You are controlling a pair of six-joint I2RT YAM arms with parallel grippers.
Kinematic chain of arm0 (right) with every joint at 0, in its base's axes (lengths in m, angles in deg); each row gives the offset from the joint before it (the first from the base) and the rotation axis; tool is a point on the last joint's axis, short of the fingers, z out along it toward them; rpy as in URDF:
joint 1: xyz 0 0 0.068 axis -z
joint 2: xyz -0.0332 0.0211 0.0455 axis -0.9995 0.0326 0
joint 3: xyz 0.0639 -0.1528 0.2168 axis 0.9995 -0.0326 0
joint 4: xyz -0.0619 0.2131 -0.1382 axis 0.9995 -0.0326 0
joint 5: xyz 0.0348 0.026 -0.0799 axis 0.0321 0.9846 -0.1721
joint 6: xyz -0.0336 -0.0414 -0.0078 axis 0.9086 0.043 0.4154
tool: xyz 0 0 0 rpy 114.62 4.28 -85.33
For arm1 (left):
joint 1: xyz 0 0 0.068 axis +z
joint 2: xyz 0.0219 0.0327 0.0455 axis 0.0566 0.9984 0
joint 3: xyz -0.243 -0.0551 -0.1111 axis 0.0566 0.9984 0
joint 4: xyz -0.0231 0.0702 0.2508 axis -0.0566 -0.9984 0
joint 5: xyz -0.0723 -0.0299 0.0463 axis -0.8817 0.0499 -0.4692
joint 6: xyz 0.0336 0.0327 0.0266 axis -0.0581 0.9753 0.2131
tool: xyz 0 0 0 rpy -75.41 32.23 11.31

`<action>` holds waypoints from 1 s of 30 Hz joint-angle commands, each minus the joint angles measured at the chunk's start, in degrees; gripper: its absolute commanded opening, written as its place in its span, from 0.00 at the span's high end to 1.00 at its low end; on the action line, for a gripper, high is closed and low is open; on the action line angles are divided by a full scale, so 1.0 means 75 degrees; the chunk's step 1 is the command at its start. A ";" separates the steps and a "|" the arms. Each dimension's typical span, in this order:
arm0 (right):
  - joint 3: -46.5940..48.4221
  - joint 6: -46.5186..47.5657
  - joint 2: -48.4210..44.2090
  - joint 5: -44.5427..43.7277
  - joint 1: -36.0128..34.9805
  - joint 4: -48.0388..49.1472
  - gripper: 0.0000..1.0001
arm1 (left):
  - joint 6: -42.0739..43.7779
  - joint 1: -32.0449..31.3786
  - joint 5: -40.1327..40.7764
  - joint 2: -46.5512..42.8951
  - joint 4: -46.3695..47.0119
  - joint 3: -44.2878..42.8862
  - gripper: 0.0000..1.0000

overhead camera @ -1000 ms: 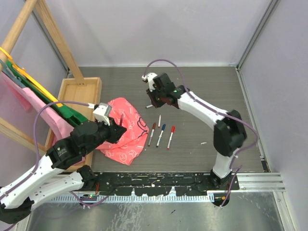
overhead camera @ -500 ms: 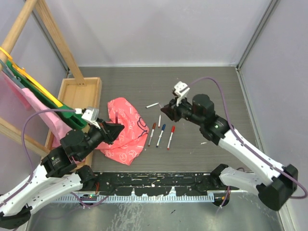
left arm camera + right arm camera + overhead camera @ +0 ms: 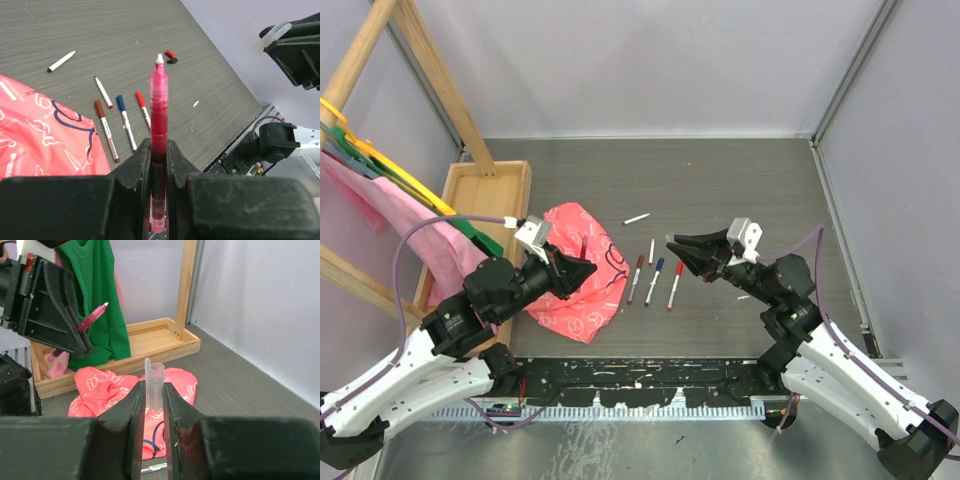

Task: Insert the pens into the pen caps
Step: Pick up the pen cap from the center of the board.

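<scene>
— Status?
— The left gripper (image 3: 159, 146) clamps the pen (image 3: 159, 100) low on its barrel, tip jutting ahead; the right gripper (image 3: 152, 389) pinches the cap (image 3: 154, 371) between its fingers.
— Handling?
— Judged light, stiff, slick; hold mid-barrel.

Dark grey, wood-grained worktop (image 3: 740, 180), seen from above. At its left edge lies a shallow wooden tray (image 3: 485, 200); just right of it, a crumpled pink patterned cloth (image 3: 575, 270). Beside the cloth's right margin three pens lie roughly parallel and apart: dark-red-capped pen (image 3: 636, 279), blue-capped pen (image 3: 654, 280), red-capped pen (image 3: 675, 285). A short white pen (image 3: 652, 249) lies just beyond them; a white pen (image 3: 637, 218) lies farther back, aslant. A red cap (image 3: 170, 53) and a black cap (image 3: 172, 61) rest together to the right. A white fleck (image 3: 744, 297) lies nearer the front edge.
</scene>
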 commanded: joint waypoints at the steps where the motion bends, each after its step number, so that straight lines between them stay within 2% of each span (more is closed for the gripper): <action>1: -0.0379 0.0847 -0.0395 0.0584 0.0000 0.1963 0.99 | 0.0294 0.0026 -0.0621 0.0109 0.0779 -0.0390 1.00; 7: -0.1035 0.2716 -0.0922 0.0913 -0.0007 0.2998 1.00 | 0.0411 0.0025 -0.0899 0.0267 0.0961 -0.0361 1.00; 14: -0.0782 0.4463 -0.1033 0.1281 0.0002 0.2229 1.00 | 0.0488 0.0020 -0.1249 0.0523 0.1142 -0.0484 1.00; 21: -0.0223 0.6002 -0.0919 0.1348 0.0002 0.0629 1.00 | 0.0606 0.0026 -0.1443 0.0709 0.1136 -0.0614 1.00; 25: 0.0013 0.5349 -0.0705 0.0660 -0.0006 0.0215 1.00 | 0.0598 0.0026 -0.1403 0.0702 0.1131 -0.0595 1.00; 27: 0.0292 0.3903 -0.0506 -0.0471 -0.0001 -0.0040 1.00 | 0.0598 0.0026 -0.1364 0.0688 0.1114 -0.0576 1.00; 30: 0.1513 0.2195 0.0096 -0.2178 0.0001 -0.1965 1.00 | 0.0599 0.0020 -0.1274 0.0664 0.1009 -0.0566 1.00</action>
